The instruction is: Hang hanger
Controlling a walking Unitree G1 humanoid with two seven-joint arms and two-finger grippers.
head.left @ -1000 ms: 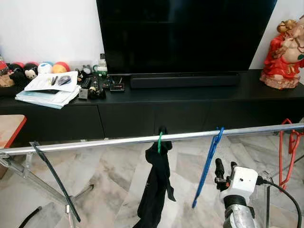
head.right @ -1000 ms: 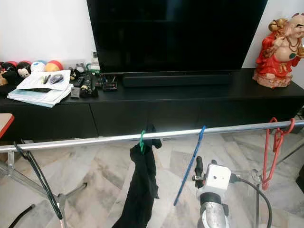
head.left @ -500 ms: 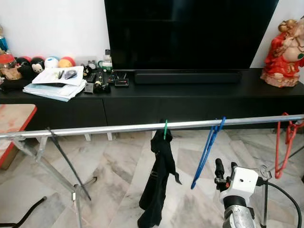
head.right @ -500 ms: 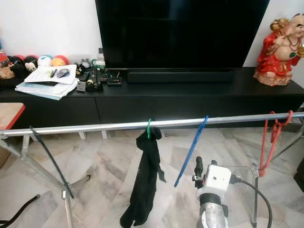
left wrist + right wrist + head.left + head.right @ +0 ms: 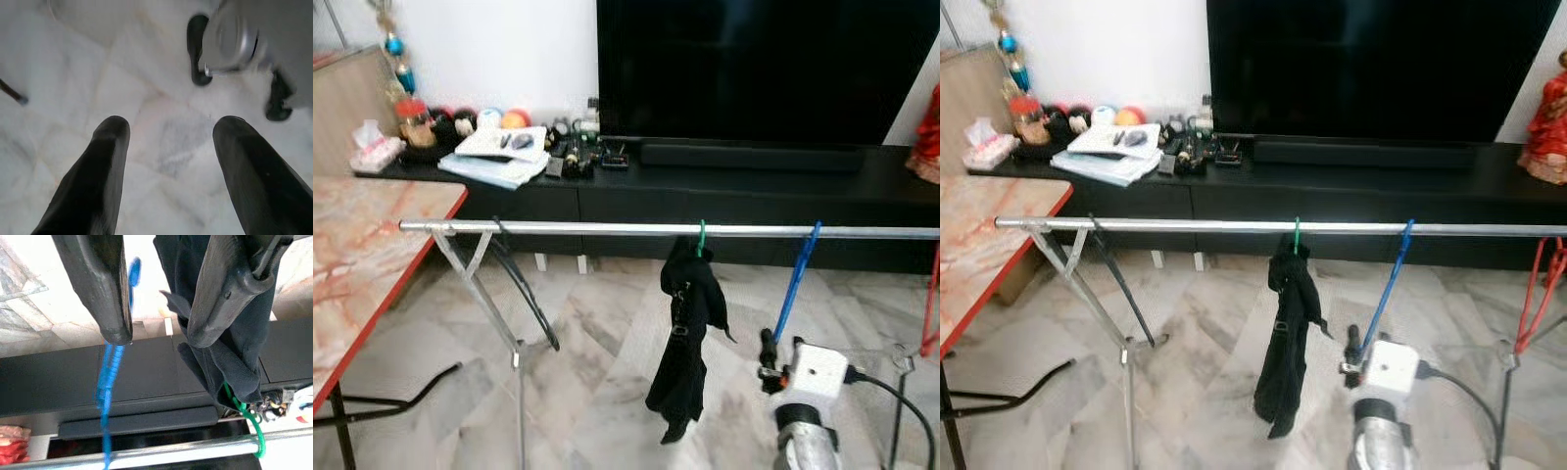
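A silver rack rail (image 5: 607,228) runs across in front of me. On it hang a green hanger (image 5: 701,238) carrying a black garment (image 5: 688,333), a blue hanger (image 5: 796,284), a black hanger (image 5: 524,289) near the left end and a red hanger (image 5: 1538,294) at the far right. My right gripper (image 5: 159,338) is raised below the rail, just under the blue hanger. It is open, with nothing between its fingers (image 5: 767,351). My left gripper (image 5: 171,127) hangs open over the marble floor.
Behind the rack stands a long black TV console (image 5: 754,186) with a large TV (image 5: 773,69), papers (image 5: 499,157) and small items. A marble-top table with a red edge (image 5: 362,255) stands at the left. The rack's legs (image 5: 499,323) splay over the floor.
The camera has swung left and pulled back, bringing the rack's left end and the table into view. My right arm keeps its raised pose, and the hangers stay on the rail.
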